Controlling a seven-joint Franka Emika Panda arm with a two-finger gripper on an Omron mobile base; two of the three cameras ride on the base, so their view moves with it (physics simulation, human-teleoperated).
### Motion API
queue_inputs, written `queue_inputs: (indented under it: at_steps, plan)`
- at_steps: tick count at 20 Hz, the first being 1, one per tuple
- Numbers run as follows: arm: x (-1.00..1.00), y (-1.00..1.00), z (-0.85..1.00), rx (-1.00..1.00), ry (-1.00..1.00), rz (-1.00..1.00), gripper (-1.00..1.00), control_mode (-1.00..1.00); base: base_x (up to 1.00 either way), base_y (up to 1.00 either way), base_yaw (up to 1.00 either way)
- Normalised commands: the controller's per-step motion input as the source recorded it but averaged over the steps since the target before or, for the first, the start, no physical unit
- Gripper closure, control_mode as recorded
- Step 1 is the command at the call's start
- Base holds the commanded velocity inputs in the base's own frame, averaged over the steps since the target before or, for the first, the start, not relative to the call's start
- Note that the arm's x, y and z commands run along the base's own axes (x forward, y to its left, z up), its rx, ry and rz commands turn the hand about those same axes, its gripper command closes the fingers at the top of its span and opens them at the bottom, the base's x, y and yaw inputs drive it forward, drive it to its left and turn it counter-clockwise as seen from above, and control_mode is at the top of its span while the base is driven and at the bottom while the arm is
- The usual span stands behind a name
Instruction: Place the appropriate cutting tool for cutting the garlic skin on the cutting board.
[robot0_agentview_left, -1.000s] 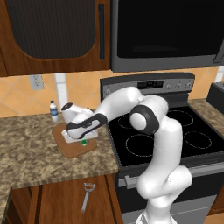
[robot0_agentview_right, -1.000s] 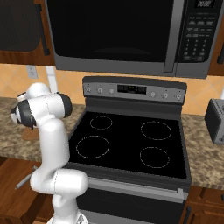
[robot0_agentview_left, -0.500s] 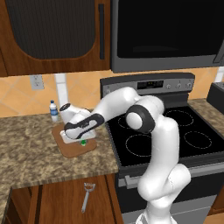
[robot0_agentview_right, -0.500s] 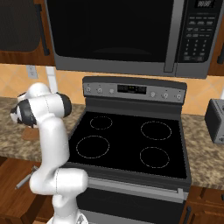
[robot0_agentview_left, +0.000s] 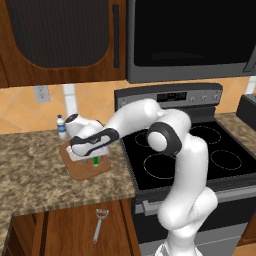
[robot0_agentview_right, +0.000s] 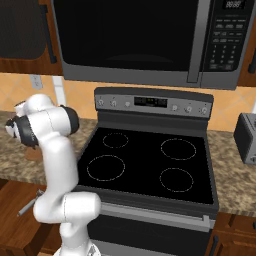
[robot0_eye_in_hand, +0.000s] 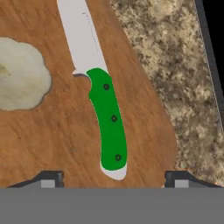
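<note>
Speckled granite surface is running along beside a black stove, under dark wood cabinets and a microwave, and the cutting board is sitting on it near the stove's edge. On that board the knife is lying flat, its green handle toward the camera on the hand and its pale blade pointing away. The garlic is resting just beside the blade, apart from it by a strip of bare wood. From the left base view the arm is reaching low over the board, with a sliver of green peeking out beneath the hand.

The claw is standing wide, its two tips spread on either side of the handle's butt end and gripping nothing. By my judgement the tool is still waiting to be picked up, so what is remaining is a grasp on the handle and a clean lift.

The risk is lying in that lift. If the hand is lifting at a slant rather than straight up, it could be dragging the knife toward the board's near edge, or swinging the blade into the garlic and rolling it off. A small water bottle behind the board is also standing within the arm's sweep.
</note>
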Motion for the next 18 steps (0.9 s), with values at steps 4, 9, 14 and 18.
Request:
queue_inputs:
  at_steps: [4,9,14,18]
  plan:
    - [-0.94,-0.29,0.51,0.07,-0.07,0.00,-1.00,-1.00,0.00,0.00,0.00]
    - [-1.00,-0.68,0.40,0.05,-0.09,0.08,-1.00,-1.00,0.00,0.00,0.00]
    - [-1.00,-1.00,0.48,0.10,-0.12,0.20,-1.00,-1.00,0.00,0.00,0.00]
    - [-1.00,-0.98,0.52,0.08,-0.06,0.19,-1.00,-1.00,0.00,0.00,0.00]
